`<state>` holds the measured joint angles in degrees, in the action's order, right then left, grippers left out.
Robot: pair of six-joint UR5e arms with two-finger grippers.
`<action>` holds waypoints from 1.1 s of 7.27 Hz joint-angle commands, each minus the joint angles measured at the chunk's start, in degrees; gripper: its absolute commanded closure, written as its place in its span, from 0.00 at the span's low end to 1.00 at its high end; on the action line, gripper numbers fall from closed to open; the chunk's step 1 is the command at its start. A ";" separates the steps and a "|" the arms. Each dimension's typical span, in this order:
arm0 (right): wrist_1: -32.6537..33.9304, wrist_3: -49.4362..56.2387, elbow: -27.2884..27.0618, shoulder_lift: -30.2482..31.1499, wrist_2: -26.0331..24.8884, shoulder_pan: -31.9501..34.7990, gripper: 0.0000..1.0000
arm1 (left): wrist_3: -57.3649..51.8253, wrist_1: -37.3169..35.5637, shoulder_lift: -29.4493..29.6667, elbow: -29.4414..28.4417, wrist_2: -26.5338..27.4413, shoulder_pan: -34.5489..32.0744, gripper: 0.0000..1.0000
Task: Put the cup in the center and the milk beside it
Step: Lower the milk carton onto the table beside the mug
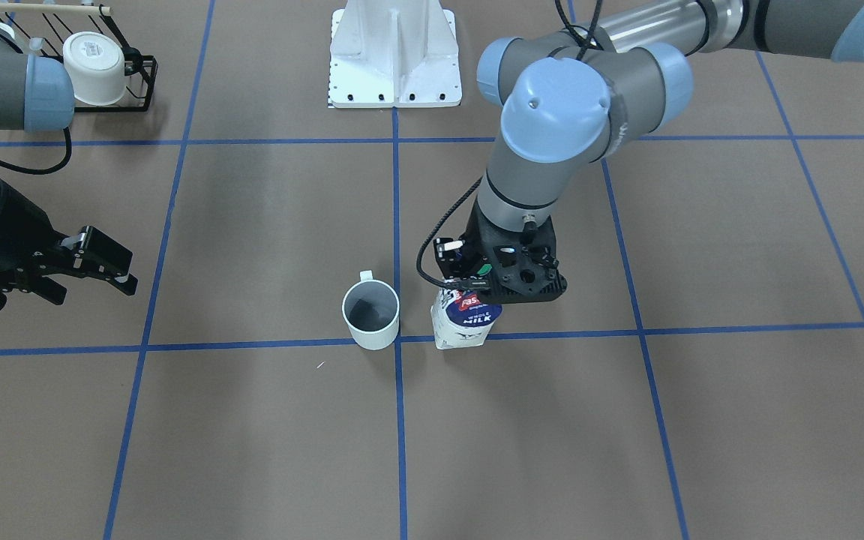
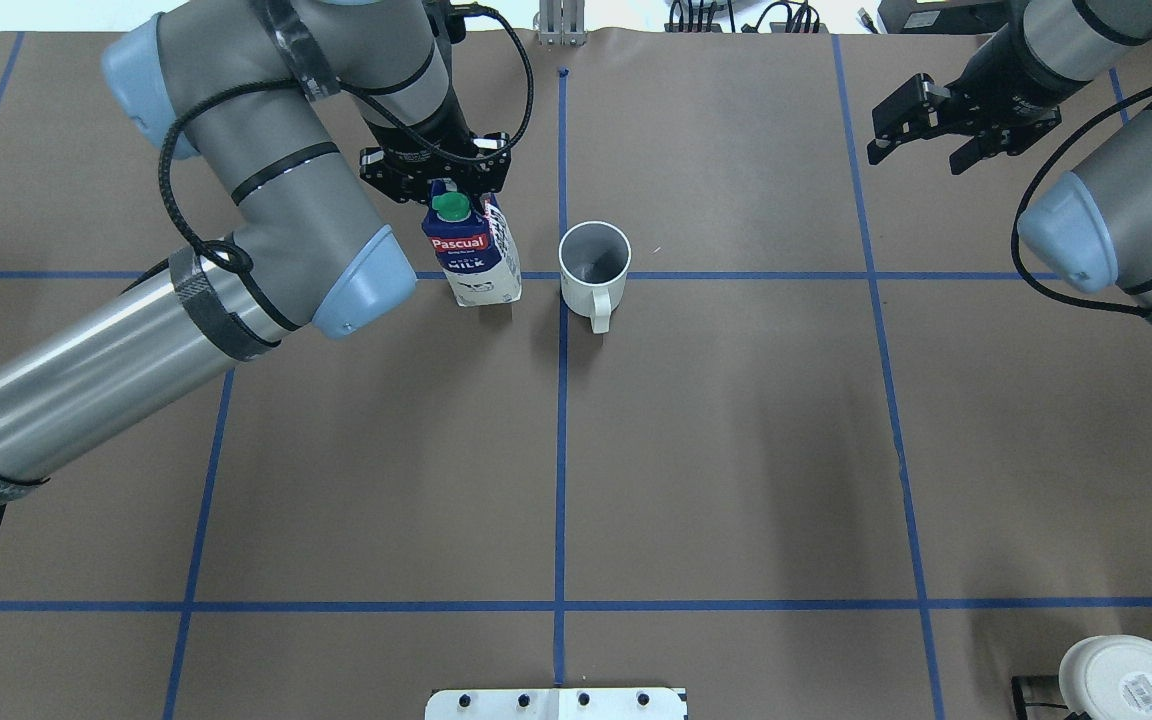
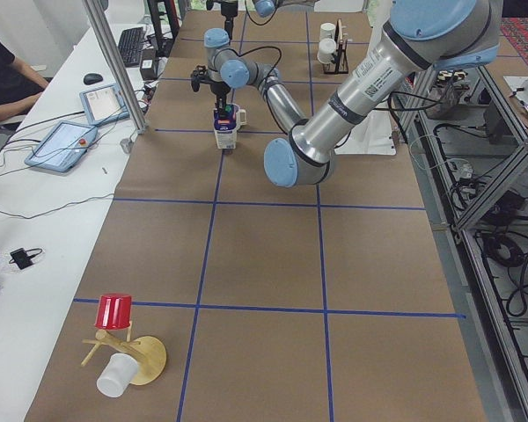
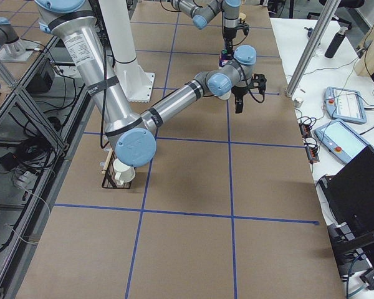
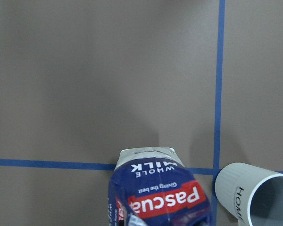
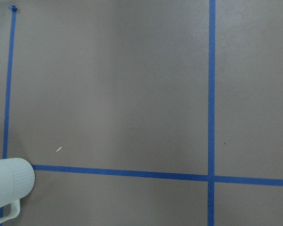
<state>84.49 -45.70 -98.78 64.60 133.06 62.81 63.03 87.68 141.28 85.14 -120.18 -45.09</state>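
Observation:
The plain white cup [image 1: 370, 315] stands upright at the crossing of the blue tape lines in the table's middle, its handle toward the robot; it also shows in the overhead view [image 2: 594, 262] and at the left wrist view's lower right [image 5: 254, 193]. The blue-and-white milk carton [image 1: 466, 322] with a green cap [image 2: 452, 206] is held close beside the cup, on the robot's left of it, not touching. My left gripper [image 2: 448, 192] is shut on the carton's top from above. My right gripper [image 2: 916, 160] is open and empty, far off to the robot's right of the cup.
A black wire rack [image 1: 136, 82] with a wider white cup [image 1: 94, 67] sits near the robot's base on its right side. The white base plate [image 1: 394, 52] is at the near middle. A red cup [image 3: 114, 310] and a wooden stand lie at the table's left end.

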 commanded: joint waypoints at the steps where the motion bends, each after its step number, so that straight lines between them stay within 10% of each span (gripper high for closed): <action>1: -0.02 0.09 0.07 0.09 0.00 0.12 0.00 | 2.09 0.03 1.88 -0.15 0.21 1.50 1.00; 3: -0.02 0.00 -0.10 0.62 0.00 0.12 0.00 | 2.44 0.03 1.89 -0.59 0.21 2.81 1.00; 5: -0.02 0.00 0.07 0.62 0.00 0.12 0.00 | 3.06 0.47 1.54 -0.86 0.82 3.08 0.18; 6: -0.02 0.00 0.07 0.53 0.00 0.12 0.00 | 5.41 0.65 1.63 -0.60 4.22 4.30 0.02; 8: -0.02 0.00 0.25 0.62 -0.08 0.38 0.00 | 10.18 0.74 1.72 0.98 3.99 3.96 0.02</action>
<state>84.46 -45.70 -98.70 65.16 133.01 63.01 71.06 88.46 143.04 85.05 -116.29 -40.99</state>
